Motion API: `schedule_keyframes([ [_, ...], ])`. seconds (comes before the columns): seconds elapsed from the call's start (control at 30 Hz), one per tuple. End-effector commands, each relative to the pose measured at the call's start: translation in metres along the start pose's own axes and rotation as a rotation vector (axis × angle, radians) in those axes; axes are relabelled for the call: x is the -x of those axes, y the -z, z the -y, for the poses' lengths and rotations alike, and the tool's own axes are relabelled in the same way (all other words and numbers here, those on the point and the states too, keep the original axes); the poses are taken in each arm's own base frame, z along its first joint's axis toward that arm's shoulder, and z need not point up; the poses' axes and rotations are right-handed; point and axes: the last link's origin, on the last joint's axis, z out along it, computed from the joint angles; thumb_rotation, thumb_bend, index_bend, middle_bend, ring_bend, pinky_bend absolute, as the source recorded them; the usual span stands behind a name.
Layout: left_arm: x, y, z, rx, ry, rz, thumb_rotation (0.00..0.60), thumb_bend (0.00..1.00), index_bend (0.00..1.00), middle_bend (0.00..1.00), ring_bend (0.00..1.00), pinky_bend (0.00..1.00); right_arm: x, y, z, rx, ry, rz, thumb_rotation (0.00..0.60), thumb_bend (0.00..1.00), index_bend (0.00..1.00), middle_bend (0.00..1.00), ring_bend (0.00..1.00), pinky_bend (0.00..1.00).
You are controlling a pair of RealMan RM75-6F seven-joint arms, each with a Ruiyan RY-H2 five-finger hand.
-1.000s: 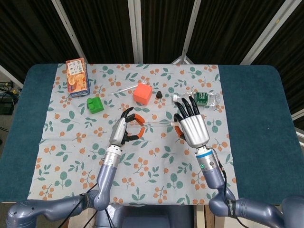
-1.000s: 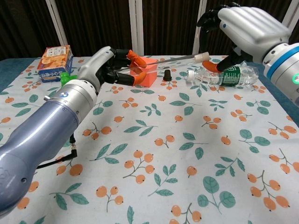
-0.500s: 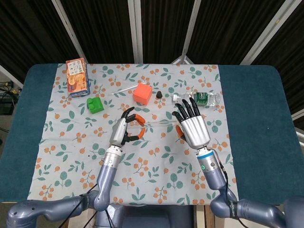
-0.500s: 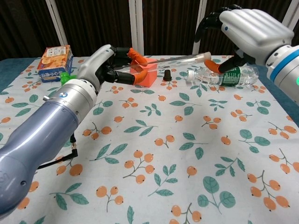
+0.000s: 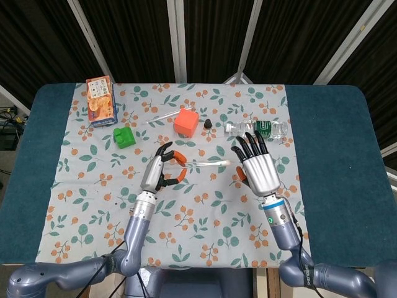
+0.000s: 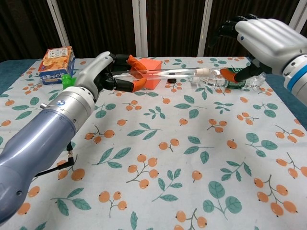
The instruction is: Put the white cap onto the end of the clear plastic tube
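On the far left of the table [image 5: 18, 180], a snack box [image 5: 101, 101] stands at the back corner of the leafy cloth [image 5: 93, 205]. A small green block [image 5: 124, 136] sits just in front of it.

Next comes the left hand [image 5: 160, 174]. It pinches one end of the clear plastic tube [image 5: 205, 164] between its orange-tipped fingers [image 6: 135, 61]. The tube is up in the air above the cloth and lies almost flat, running toward the right hand.

Behind the tube sits an orange cube [image 5: 186, 121], with a little black thing [image 5: 209, 123] beside it on the cloth.

The white cap [image 6: 202, 73] sits on the far end of the tube.

The right hand [image 5: 257, 169] is just past the cap, loose with its fingers spread apart. It holds nothing.

A water bottle [image 5: 260, 128] with a green label lies on its side behind the right hand.
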Motion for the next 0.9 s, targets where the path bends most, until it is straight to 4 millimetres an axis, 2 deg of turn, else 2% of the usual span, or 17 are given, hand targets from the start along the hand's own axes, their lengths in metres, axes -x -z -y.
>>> schedule_keyframes([
  [0.03,-0.004,0.004,0.009,-0.016,-0.02,0.003,0.6,0.84,0.57,0.52,0.08,0.0,0.001,0.002,-0.013,0.04,0.01,0.004,0.6,0.41,0.3,0.18,0.09,0.07],
  [0.37,-0.005,0.02,0.036,-0.061,-0.089,0.046,0.6,0.84,0.57,0.52,0.08,0.0,-0.009,0.0,-0.033,0.086,0.014,-0.012,0.6,0.41,0.3,0.17,0.08,0.07],
  [0.63,-0.004,0.028,0.054,-0.086,-0.144,0.056,0.6,0.83,0.58,0.52,0.08,0.0,-0.018,-0.002,-0.038,0.099,0.007,-0.017,0.6,0.41,0.28,0.16,0.07,0.07],
  [0.9,-0.006,0.032,0.065,-0.094,-0.181,0.061,0.6,0.83,0.58,0.52,0.08,0.0,-0.019,0.0,-0.043,0.12,0.008,-0.007,0.6,0.41,0.28,0.16,0.06,0.07],
])
